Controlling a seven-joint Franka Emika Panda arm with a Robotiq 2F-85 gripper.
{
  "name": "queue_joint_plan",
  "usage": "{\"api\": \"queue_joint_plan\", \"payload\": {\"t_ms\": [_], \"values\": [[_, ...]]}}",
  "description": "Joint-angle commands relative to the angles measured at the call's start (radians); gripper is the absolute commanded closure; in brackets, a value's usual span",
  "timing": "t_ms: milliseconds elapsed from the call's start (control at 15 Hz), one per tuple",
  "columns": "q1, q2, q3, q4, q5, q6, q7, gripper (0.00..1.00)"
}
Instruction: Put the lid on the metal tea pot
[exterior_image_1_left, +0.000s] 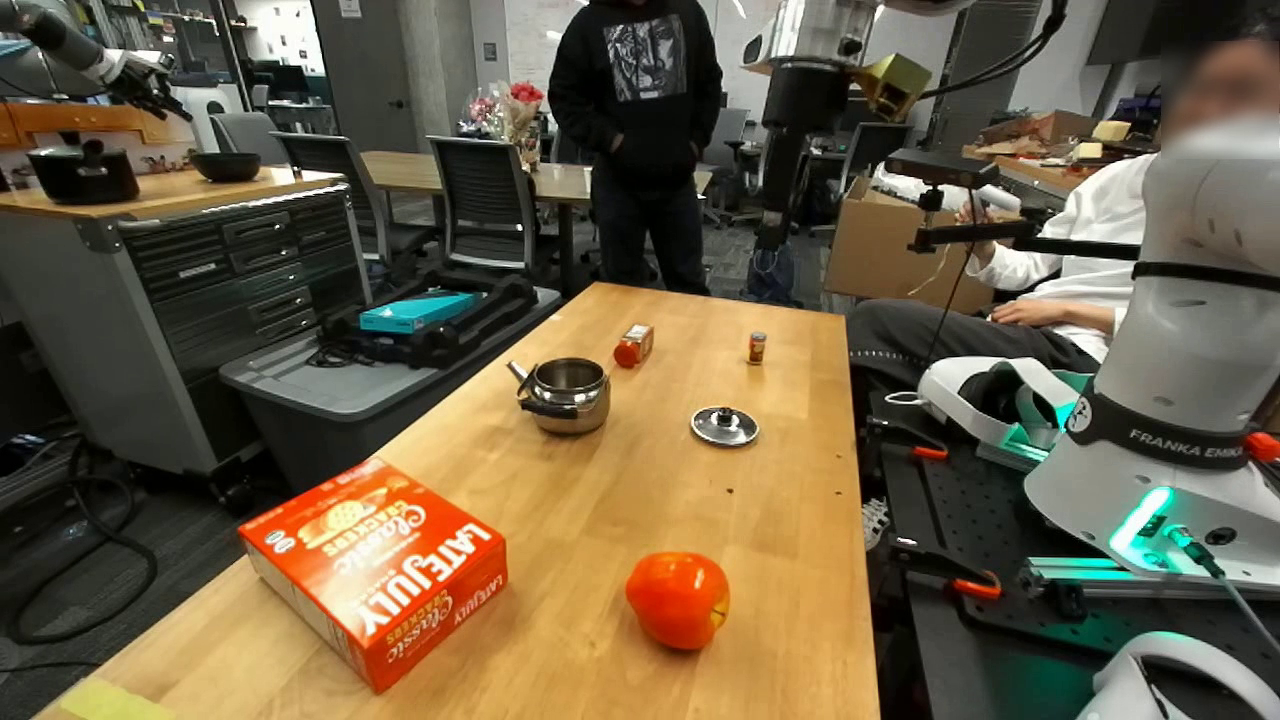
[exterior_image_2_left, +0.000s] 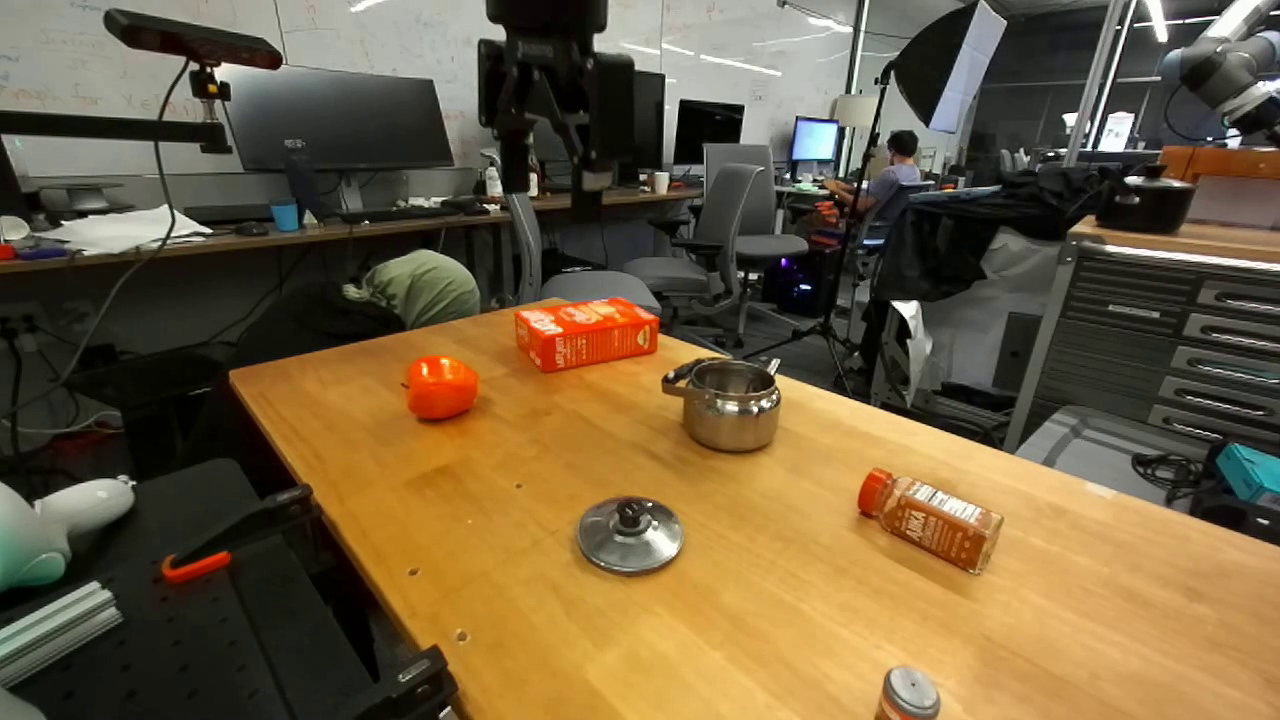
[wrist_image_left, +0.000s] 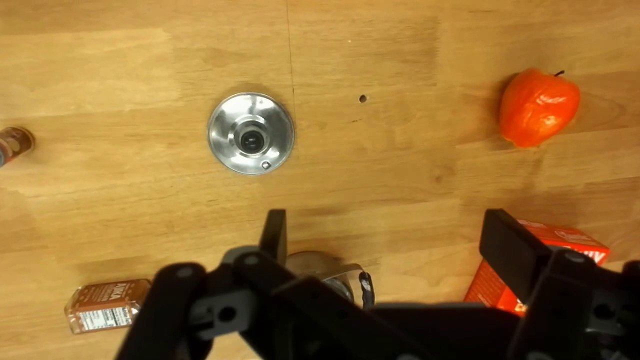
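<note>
The lid, a flat silvery disc with a dark knob, lies knob up on the table in both exterior views (exterior_image_1_left: 725, 427) (exterior_image_2_left: 630, 536) and in the wrist view (wrist_image_left: 225, 142). The metal tea pot (exterior_image_1_left: 588, 410) stands upright with its top uncovered; it also shows in an exterior view (exterior_image_2_left: 735, 418). In the wrist view the tea pot (wrist_image_left: 307, 261) is partly hidden behind the gripper. My gripper (wrist_image_left: 386, 225) is open and empty. It hangs high above the table, pointing down, in both exterior views (exterior_image_1_left: 772, 225) (exterior_image_2_left: 553, 180), apart from lid and pot.
A red cracker box (exterior_image_1_left: 385, 560) and an orange-red fruit or pepper (exterior_image_1_left: 678, 600) lie on the wooden table (exterior_image_1_left: 780, 620). A spice bottle (exterior_image_2_left: 935, 520) lies on its side beyond the pot. A small can (exterior_image_1_left: 757, 348) stands near the far end.
</note>
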Motion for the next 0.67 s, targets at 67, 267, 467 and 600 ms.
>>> {"api": "queue_joint_plan", "payload": {"t_ms": [67, 267, 467, 600], "values": [[-0.012, 0.121, -0.017, 0.012, 0.02, 0.114, -0.024, 0.0], [-0.021, 0.181, -0.022, 0.019, 0.012, 0.159, -0.019, 0.0], [-0.039, 0.226, -0.025, 0.025, 0.008, 0.184, -0.016, 0.0], [-0.051, 0.253, -0.031, 0.034, 0.013, 0.189, -0.019, 0.0]]}}
